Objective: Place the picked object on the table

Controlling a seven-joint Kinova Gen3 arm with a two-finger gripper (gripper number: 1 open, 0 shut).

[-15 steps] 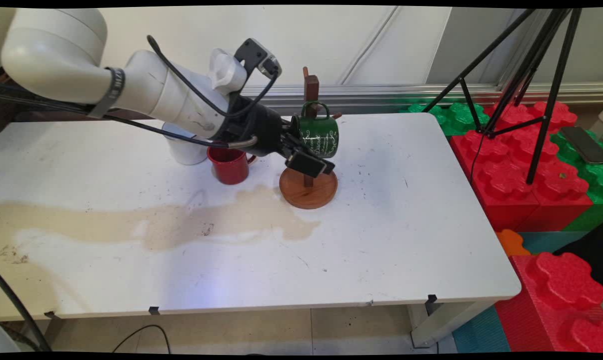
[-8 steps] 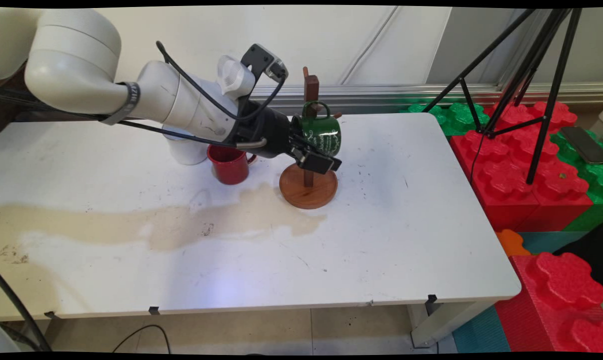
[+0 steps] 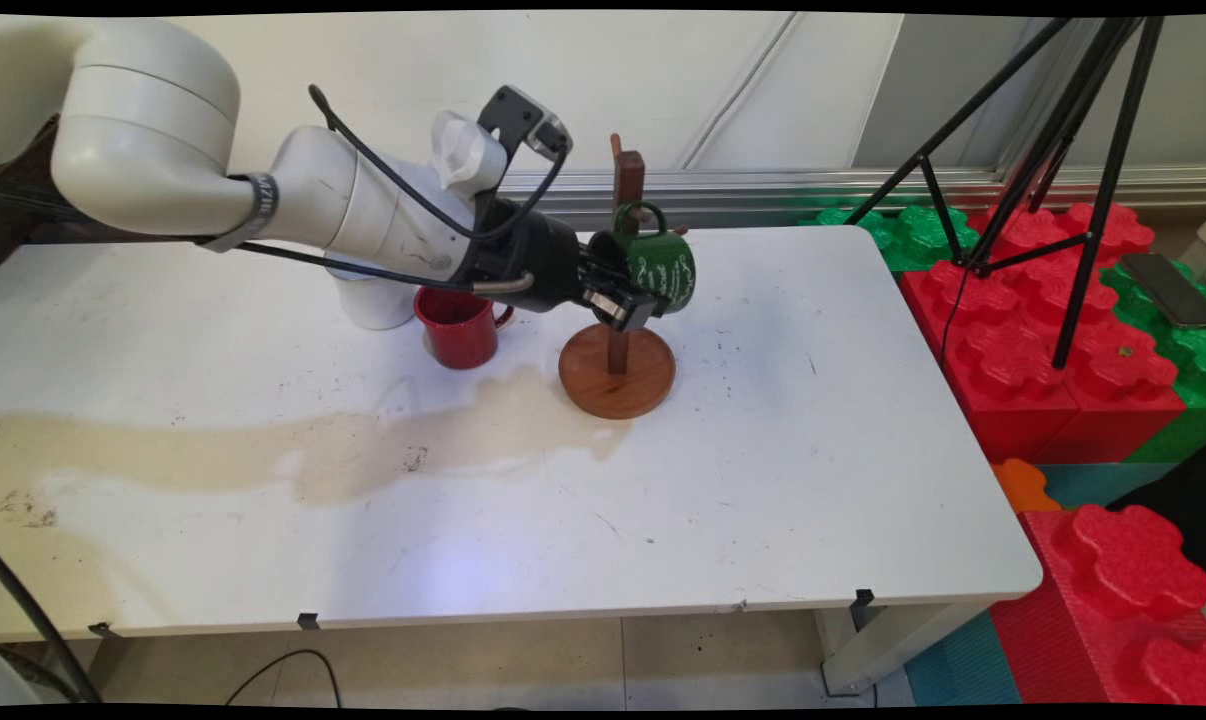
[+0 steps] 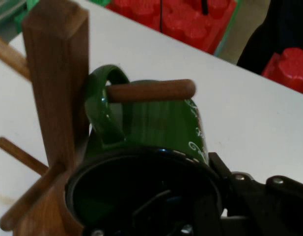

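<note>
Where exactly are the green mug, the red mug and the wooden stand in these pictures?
Green mug (image 3: 660,273): main view, on its lettered side.
Red mug (image 3: 460,338): main view, on its outer wall.
Wooden stand (image 3: 617,375): main view, on its round base.
Wooden stand (image 4: 55,73): hand view, on its upright post.

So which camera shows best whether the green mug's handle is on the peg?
The hand view: the green mug's handle loops over a peg of the wooden mug stand, seen close up. The main view shows the handle small against the stand's post, with the peg hidden.
</note>
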